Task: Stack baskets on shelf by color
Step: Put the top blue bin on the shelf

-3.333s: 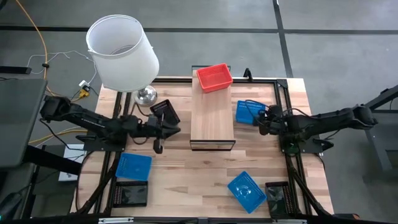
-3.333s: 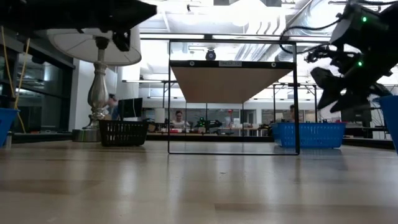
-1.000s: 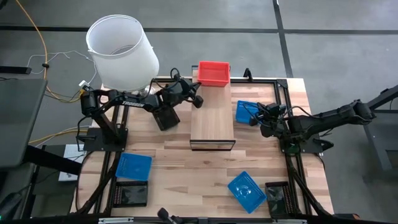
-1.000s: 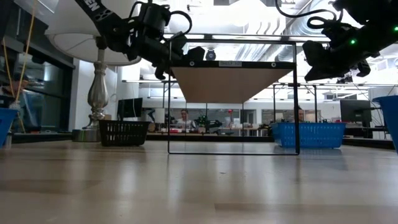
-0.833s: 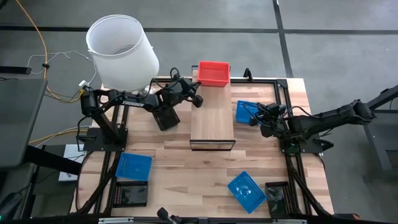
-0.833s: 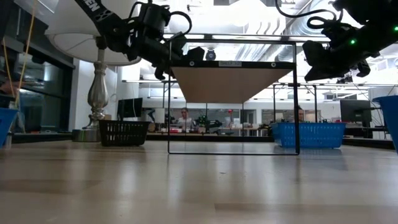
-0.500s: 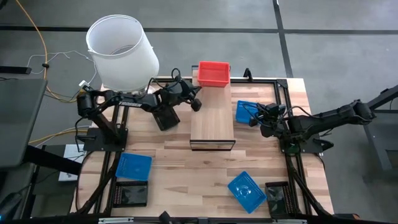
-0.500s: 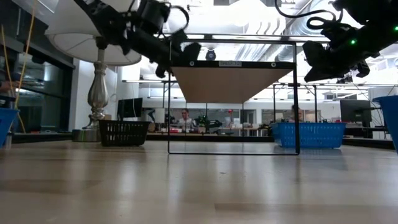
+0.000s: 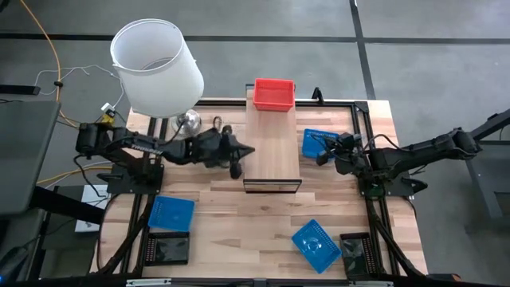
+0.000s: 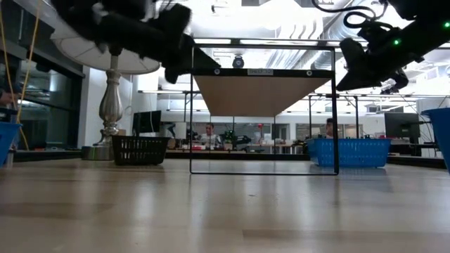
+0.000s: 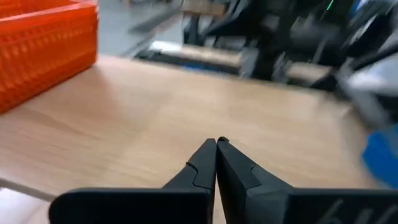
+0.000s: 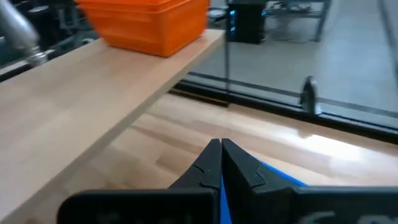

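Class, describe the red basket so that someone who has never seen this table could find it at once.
Find the shelf, the narrow light-wood plank standing in the middle of the table. At its far end, to the right of the big white lampshade, sits the red basket. It alone is red and up on the shelf; the others, blue or black, lie on the tabletop.

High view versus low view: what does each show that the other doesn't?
Only the high view shows the red basket on the shelf top. Only the low view shows the shelf's underside. Both show the blue basket by the right claw.
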You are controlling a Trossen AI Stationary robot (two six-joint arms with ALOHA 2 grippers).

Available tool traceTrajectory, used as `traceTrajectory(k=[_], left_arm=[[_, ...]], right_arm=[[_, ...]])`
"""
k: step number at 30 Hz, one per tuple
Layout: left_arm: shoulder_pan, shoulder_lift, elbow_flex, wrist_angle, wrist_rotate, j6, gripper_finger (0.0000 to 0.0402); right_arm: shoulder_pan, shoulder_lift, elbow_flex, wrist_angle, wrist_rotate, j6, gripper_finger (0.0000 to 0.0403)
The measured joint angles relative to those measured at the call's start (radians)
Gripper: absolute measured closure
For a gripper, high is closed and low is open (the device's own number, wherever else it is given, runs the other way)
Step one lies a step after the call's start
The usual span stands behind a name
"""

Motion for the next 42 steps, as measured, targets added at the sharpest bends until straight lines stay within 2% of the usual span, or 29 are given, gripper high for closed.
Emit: traceTrajectory(k=[5, 7, 10, 16, 24, 27, 30, 36, 38, 42], left_arm=[[-0.057, -0.029, -0.168, 0.409, 0.062, -0.067, 0.0401], [-0.071, -0.064, -0.206, 0.478, 0.069, -0.067, 0.0401], [-0.084, -0.121, -0.246, 0.466, 0.047, -0.067, 0.0401], [-0.084, -0.22, -0.284, 0.459, 0.046, -0.067, 0.0401], [-0.085, -0.265, -0.295, 0.434, 0.057, -0.067, 0.0401], [-0.086, -0.265, -0.295, 0.433, 0.061, -0.067, 0.0401], [-0.086, -0.265, -0.295, 0.433, 0.061, -0.069, 0.0401], [-0.088, -0.265, -0.295, 0.433, 0.065, -0.07, 0.0401], [-0.088, -0.265, -0.295, 0.433, 0.071, -0.07, 0.0401], [-0.088, -0.265, -0.295, 0.433, 0.072, -0.07, 0.0401]], right_arm=[[0.0, -0.001, 0.026, 0.023, -0.069, -0.094, 0.0403], [0.0, -0.005, 0.07, 0.001, -0.106, -0.139, 0.0403], [-0.003, -0.006, 0.164, -0.091, -0.18, -0.151, 0.0403], [-0.034, -0.004, 0.33, -0.458, -0.341, 0.028, 0.0402], [-0.051, -0.004, 0.303, -0.777, -0.311, 0.342, 0.0396], [-0.082, -0.006, 0.284, -0.798, -0.29, 0.386, 0.037], [-0.13, -0.005, 0.256, -0.793, -0.291, 0.429, 0.0327], [-0.239, 0.012, 0.175, -0.763, -0.349, 0.503, 0.024], [-0.276, 0.019, 0.137, -0.742, -0.35, 0.513, 0.0222], [-0.342, 0.022, 0.056, -0.591, -0.362, 0.48, 0.0207]])
